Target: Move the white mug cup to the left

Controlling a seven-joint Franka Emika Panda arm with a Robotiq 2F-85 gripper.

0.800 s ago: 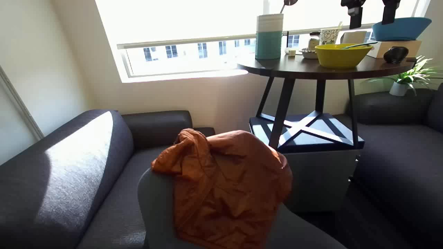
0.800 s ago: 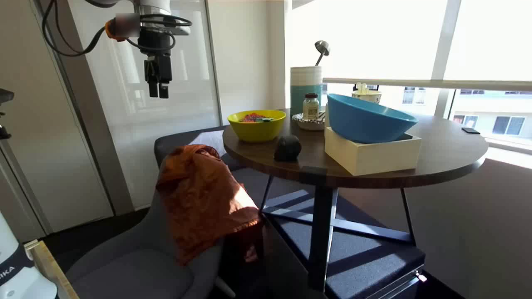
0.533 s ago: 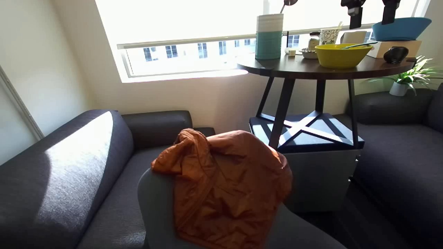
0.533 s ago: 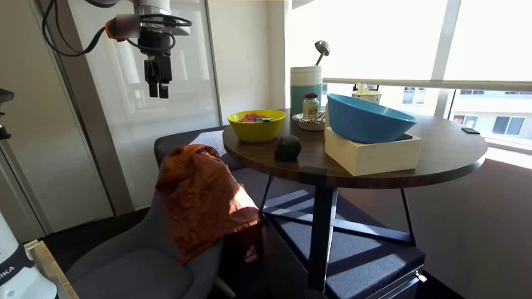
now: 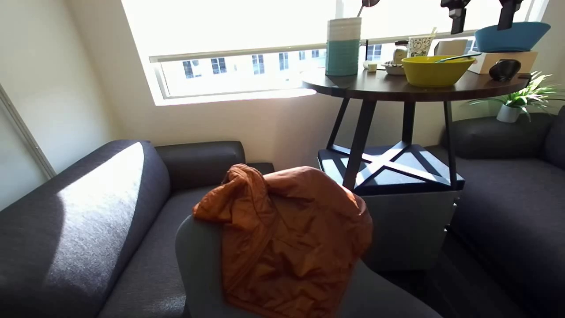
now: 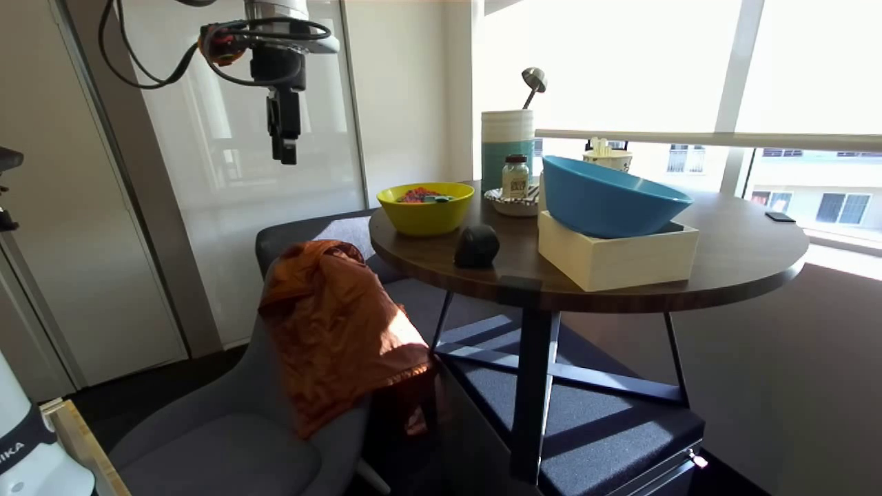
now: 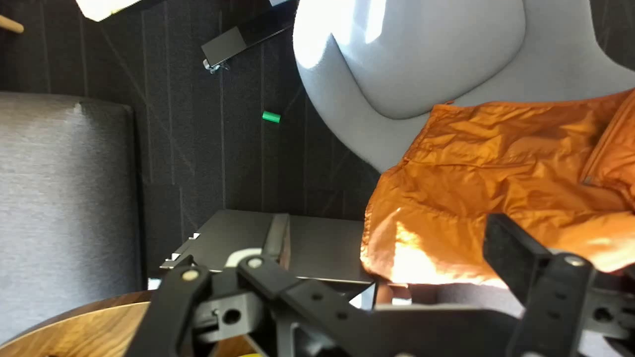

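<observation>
Gripper [image 5: 481, 30], jaws spread wide, hangs in mid-air well apart from the things on the bench [image 6: 741, 241]. In the wrist view the bench's curved rim crosses the lower left corner; past it show dark floor [image 7: 238, 163] and an orange garment [image 7: 486, 183] draped over a grey chair [image 7: 416, 64].

What I take for the white mug cup [image 5: 418, 46], patterned with dark swirls and with pale sticks [image 6: 601, 147] standing in it, is upright toward the window [image 5: 238, 70] side of the bench. Its foot is masked in both exterior views, by the yellow bowl [image 5: 437, 73] and by the blue bowl [image 6: 606, 200].

Leftward of the cup, in an exterior view, come a jar [image 5: 400, 55] in or right by a patterned dish [image 5: 391, 69], a small pale piece [image 5: 372, 67] too tiny to name, and a tall teal-and-white cylinder [image 5: 342, 55] near the left rim. A strip of dark wood runs between that cylinder and the yellow bowl.

The yellow bowl stands close to the rim, with a rounded black object [image 6: 477, 246] near it, also by the edge. The blue bowl rests tilted on a pale wooden box [image 6: 620, 265], whose nearest corner comes close to the rim. Beyond the box, dark wood stretches toward the right-hand edge, where a flat dark object [image 6: 780, 216] lies.
</observation>
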